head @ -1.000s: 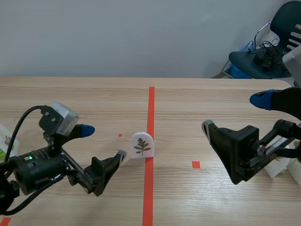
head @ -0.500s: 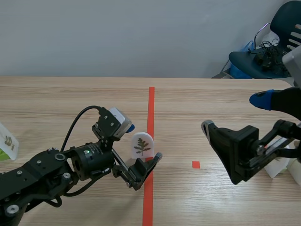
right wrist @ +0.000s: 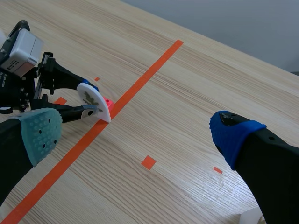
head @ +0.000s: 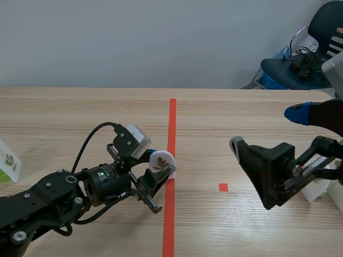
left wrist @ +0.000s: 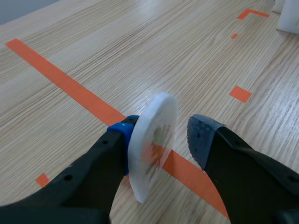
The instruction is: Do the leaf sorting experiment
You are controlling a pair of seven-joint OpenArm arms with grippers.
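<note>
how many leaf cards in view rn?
2 for sure: one leaf card between the fingers of the left hand at the centre tape line, another card at the table's left edge. A white piece behind the right hand may be a third; mostly hidden.

Left gripper (head: 159, 167) sat by the red tape line (head: 172, 118), one finger on each side of the tilted white leaf card (head: 162, 159). Right gripper (head: 266, 128) hung wide open, well apart. Second leaf card (head: 8, 160) stood at the table (head: 80, 118) edge. Chair (head: 300, 69) stood behind.
</note>
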